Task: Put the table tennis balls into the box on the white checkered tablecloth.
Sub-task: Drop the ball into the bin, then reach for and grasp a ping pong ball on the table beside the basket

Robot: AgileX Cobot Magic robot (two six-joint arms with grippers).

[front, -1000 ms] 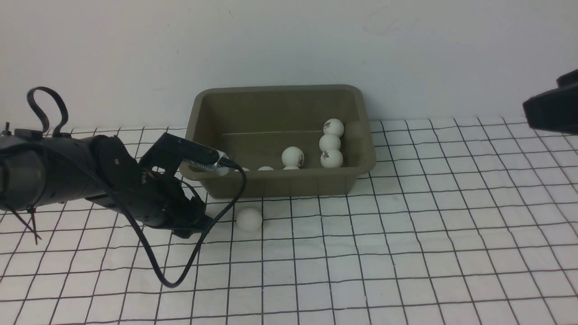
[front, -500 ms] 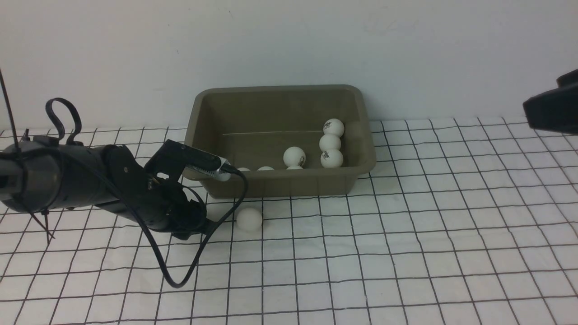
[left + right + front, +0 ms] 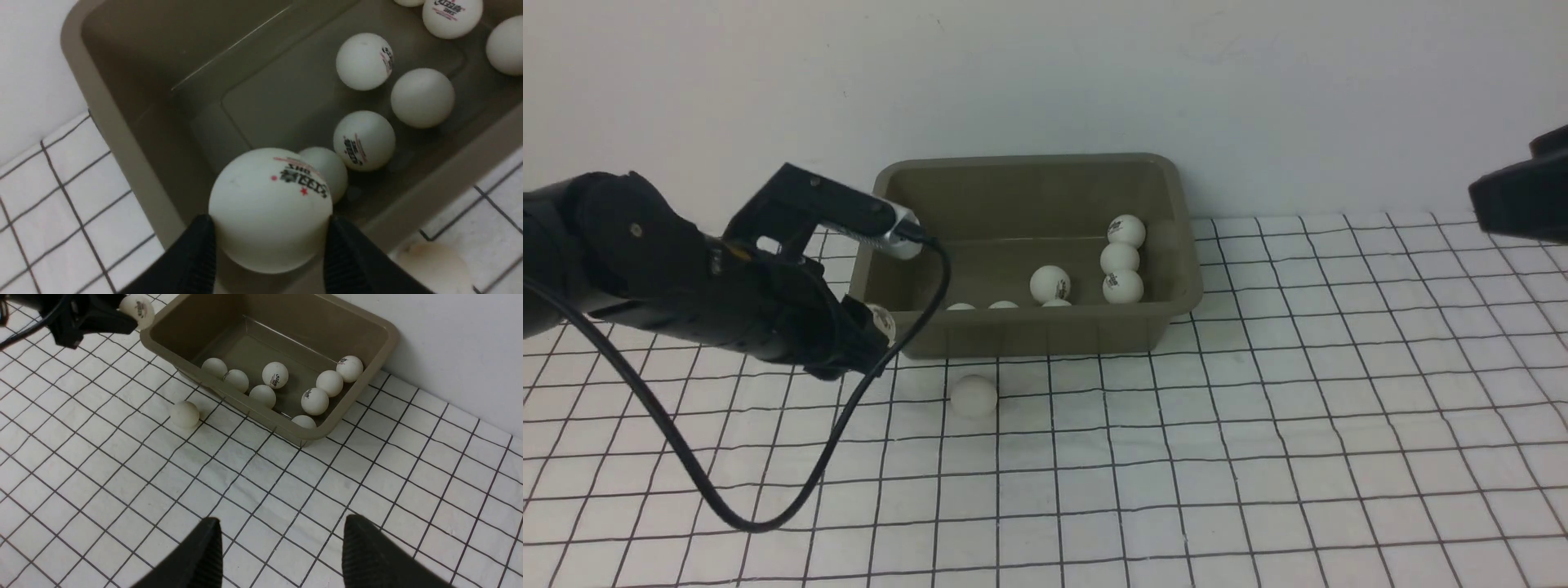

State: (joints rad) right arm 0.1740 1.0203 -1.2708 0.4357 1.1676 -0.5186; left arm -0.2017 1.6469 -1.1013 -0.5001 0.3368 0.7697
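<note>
One table tennis ball (image 3: pixel 269 200) is up off the cloth, pinched between the two black fingers (image 3: pixel 192 257) of the left end effector (image 3: pixel 269 228). It's clamped firmly on that ball, with the printed logo and red stars facing the wrist camera. The ball sits right at the near-left corner of the box (image 3: pixel 1045 336); whether it's over the inside or just short of the wall, I can't tell.

Inside the box, eight balls (image 3: pixel 275 375) lie on the floor. Three are lined up along the right wall, one is tucked into the near-right corner, and the others are spread from the middle to the near wall.

There's one loose ball (image 3: pixel 973 397) out on the white checkered tablecloth (image 3: pixel 1258 457), just in front of the box's near wall and not touching it.

A black cable (image 3: pixel 752 523) droops from the left arm in a long loop down towards the cloth.

Over on the right, well apart from the box, the right end effector (image 3: pixel 282 522) hangs high. Its jaws are spread, with nothing between them and only gridded cloth below. Behind the box stands a plain white wall (image 3: pixel 1045 73).
</note>
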